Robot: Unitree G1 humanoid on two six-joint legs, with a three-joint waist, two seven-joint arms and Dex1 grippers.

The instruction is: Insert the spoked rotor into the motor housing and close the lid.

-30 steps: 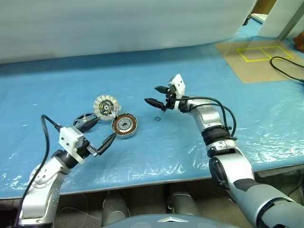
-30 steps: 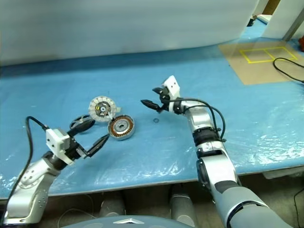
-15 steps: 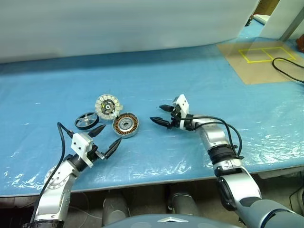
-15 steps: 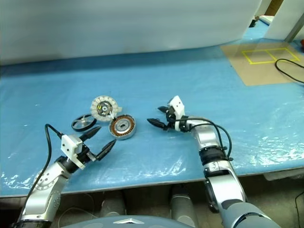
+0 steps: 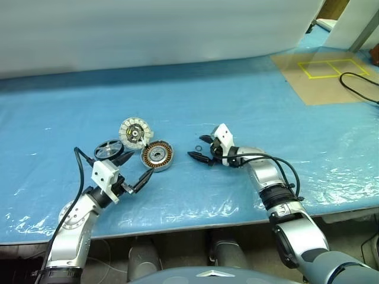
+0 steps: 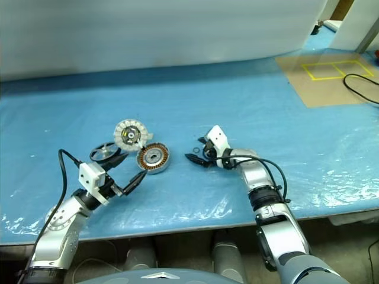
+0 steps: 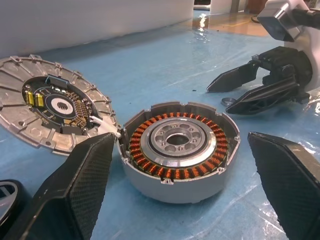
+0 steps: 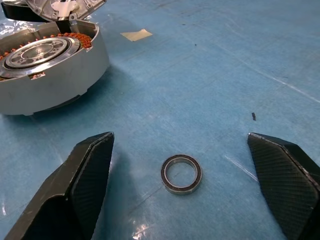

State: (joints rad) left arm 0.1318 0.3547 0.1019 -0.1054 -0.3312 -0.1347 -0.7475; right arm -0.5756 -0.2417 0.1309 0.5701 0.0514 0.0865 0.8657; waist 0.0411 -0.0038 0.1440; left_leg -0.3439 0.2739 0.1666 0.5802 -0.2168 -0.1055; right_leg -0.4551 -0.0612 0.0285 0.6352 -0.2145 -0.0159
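Blue plastic sheeting covers the counter (image 5: 249,106), with a pale wall behind its far edge and a yellow-taped brown panel at the far right corner.

Findings: the motor housing (image 5: 156,155) sits left of centre, nearer the front edge than the far edge, open side up. The lid (image 5: 133,131) leans against its far side, circuit face showing. The spoked rotor (image 5: 109,149) lies just left of the housing. A small loose ring (image 8: 181,173) lies right of the housing.

Left gripper (image 5: 134,170): jaws spread wide, empty, low in front of the housing and rotor. Right gripper (image 5: 202,149): jaws apart, empty, either side of the loose ring, not touching it.

Judgement: the rotor is not yet picked up. The left gripper is best placed; it should swing toward the rotor, close across the rim rather than the thin spokes, and keep it level for seating.

Rotor appearance: dark open wheel, thin spokes, central hub, lying flat.
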